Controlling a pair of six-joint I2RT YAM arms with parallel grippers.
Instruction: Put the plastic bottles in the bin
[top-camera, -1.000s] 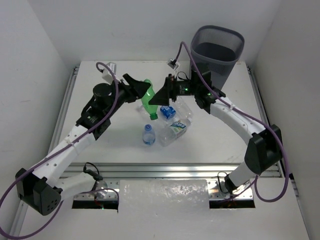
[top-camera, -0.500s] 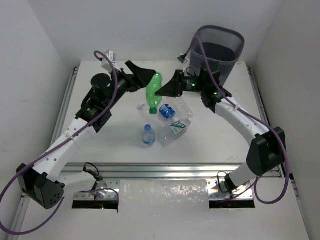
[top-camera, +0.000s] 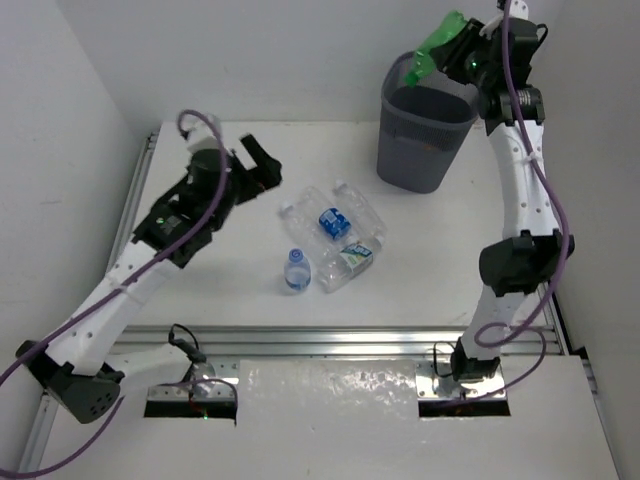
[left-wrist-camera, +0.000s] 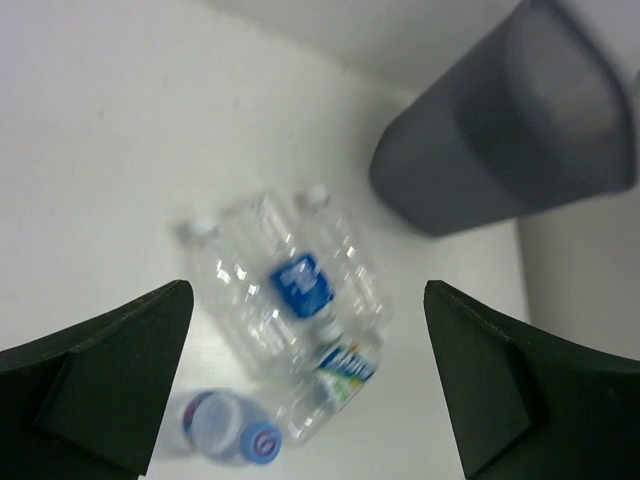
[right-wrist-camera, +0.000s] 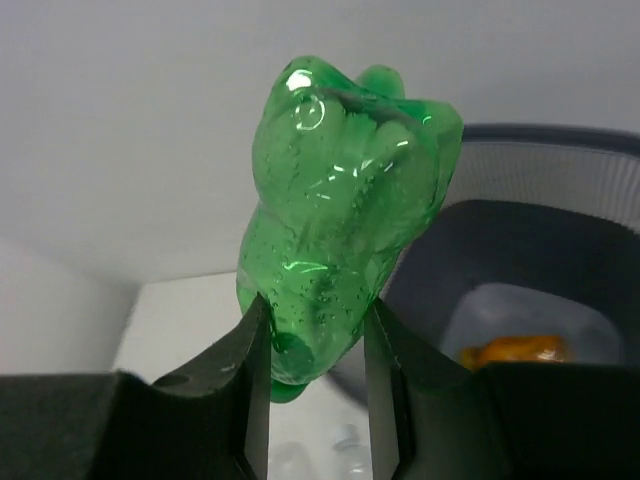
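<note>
The left claw (top-camera: 262, 163) had drawn back, released and empty, above the counter (top-camera: 430, 270). Clear bottles (top-camera: 335, 235) lay clustered mid-counter. Beyond, the right claw (top-camera: 462, 52), clenched on the green bottle (top-camera: 435, 45), had lifted it over the bin (top-camera: 425, 150)

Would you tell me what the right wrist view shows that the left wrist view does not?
Only the right wrist view: the green bottle pinched in the right jaws, and something orange inside the bin. Only the left wrist view: the open left jaws. Both: the bin, and clear bottles lying on the table.
</note>
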